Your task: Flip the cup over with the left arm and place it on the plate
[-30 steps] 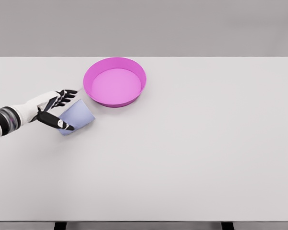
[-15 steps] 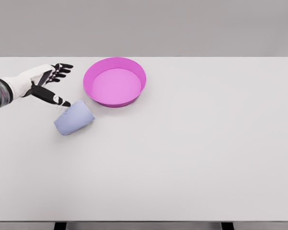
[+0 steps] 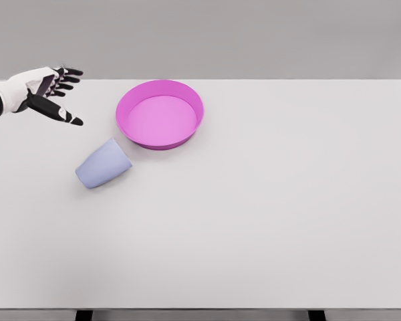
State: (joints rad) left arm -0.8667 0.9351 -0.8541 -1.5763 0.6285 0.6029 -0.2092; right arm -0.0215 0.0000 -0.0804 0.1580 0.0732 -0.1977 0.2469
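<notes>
Left hand (image 3: 40,90) now raised away from pale-blue cup (image 3: 103,164) on its side.

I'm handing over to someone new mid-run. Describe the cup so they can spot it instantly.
Start at the pink plate toward the back left of the white table. Just in front of it and to its left lies the cup, tipped on its side. It is the only pale blue thing there.

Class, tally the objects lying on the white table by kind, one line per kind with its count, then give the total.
Cup (pale blue, lying on its side): 1
Plate (pink, nothing in it): 1
Total: 2
</notes>
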